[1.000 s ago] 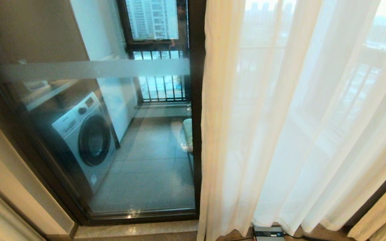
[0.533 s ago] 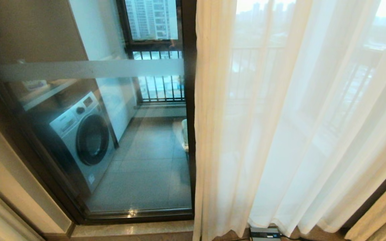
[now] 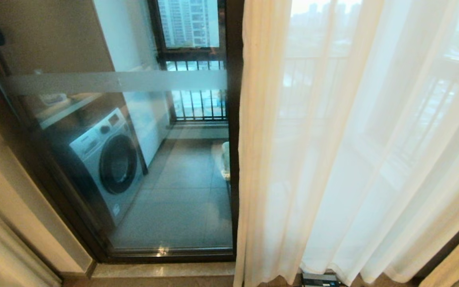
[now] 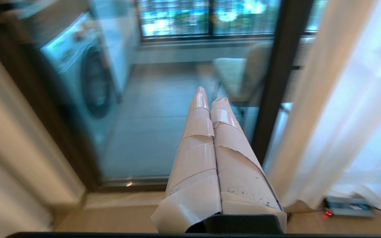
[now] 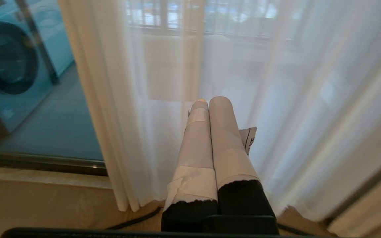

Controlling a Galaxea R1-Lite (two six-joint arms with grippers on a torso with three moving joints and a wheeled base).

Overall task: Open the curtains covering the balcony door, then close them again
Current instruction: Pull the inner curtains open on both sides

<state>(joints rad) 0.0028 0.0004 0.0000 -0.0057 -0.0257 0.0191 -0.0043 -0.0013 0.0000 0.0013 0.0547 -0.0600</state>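
Closing the gap first would help: with the right gripper (image 5: 207,100) pinched empty short of the sheer curtains (image 5: 276,82) ahead, and the left gripper (image 4: 210,96) likewise facing the balcony door (image 4: 150,109), spread its fingers before gathering the fabric's edge

A home: a washing machine (image 3: 108,159) stands at frame left behind the balcony door (image 3: 134,167), sheer curtains (image 3: 353,159) at right.

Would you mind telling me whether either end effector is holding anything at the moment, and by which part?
Nothing is held. The left end effector and right end effector are both shut and empty, short of the thin white see-through sheer curtain.
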